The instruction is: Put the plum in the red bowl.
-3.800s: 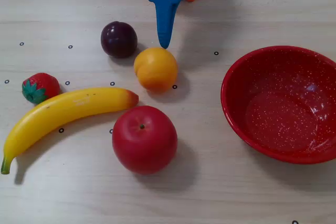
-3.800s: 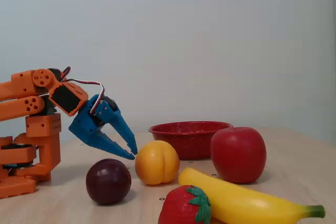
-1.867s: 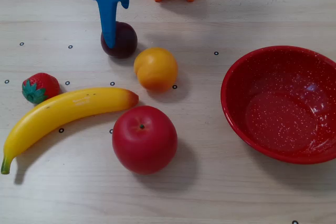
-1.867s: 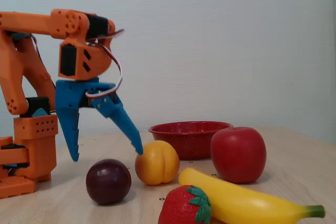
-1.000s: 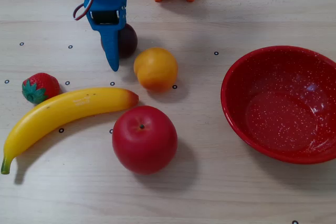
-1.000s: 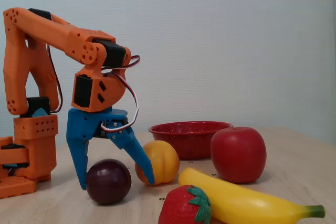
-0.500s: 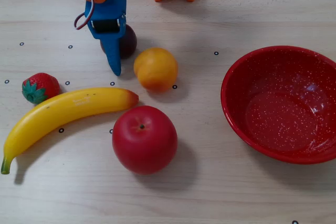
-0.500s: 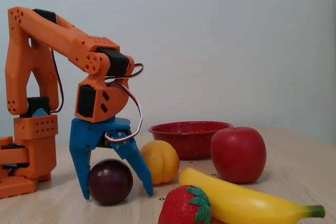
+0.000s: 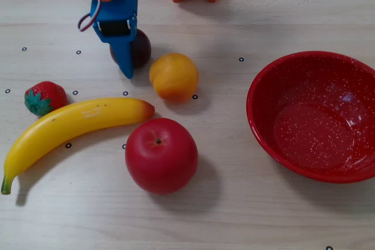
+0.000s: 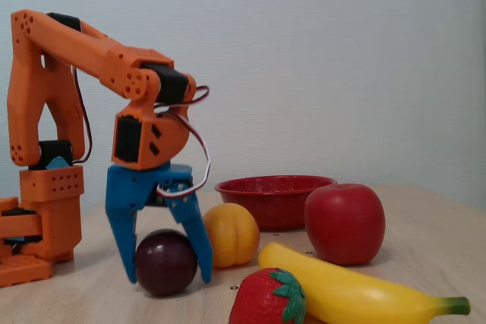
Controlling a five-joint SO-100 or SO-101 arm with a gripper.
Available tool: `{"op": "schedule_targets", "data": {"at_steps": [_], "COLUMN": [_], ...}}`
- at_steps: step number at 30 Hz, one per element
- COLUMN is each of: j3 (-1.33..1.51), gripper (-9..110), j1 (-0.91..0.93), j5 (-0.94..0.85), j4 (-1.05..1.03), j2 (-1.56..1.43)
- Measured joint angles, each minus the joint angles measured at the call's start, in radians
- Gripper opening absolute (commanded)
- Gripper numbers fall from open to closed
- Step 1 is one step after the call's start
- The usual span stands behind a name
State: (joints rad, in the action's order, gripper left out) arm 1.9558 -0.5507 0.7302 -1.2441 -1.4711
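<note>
The plum [image 10: 165,262] is dark purple and rests on the table, left of the orange fruit. In a fixed view it shows partly behind the blue finger [image 9: 142,48]. My gripper [image 10: 167,278] points down with one blue finger on each side of the plum, and both touch its sides. In the top-down fixed view the gripper [image 9: 132,62] covers the plum's left part. The red bowl [image 9: 263,127] with white speckles stands at the right, and it is empty. It also shows behind the fruit in the side fixed view [image 10: 275,186].
An orange fruit [image 9: 173,76] lies just right of the plum. A red apple [image 9: 161,155], a yellow banana [image 9: 73,123] and a small strawberry [image 9: 44,98] lie in front. The arm's orange base [image 10: 42,218] stands behind.
</note>
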Motion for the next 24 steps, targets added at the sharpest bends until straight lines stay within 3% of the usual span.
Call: {"op": "schedule_targets", "data": {"at_steps": [4, 12, 24], "j3": [-0.005, -0.08, -0.373], "gripper": [0, 0, 0], "j1": [-0.002, -0.008, -0.04], "j5": [0.008, 0.008, 0.008], "j4": [-0.003, -0.118, -0.514], "j2": [0.0, 0.0, -0.095]}}
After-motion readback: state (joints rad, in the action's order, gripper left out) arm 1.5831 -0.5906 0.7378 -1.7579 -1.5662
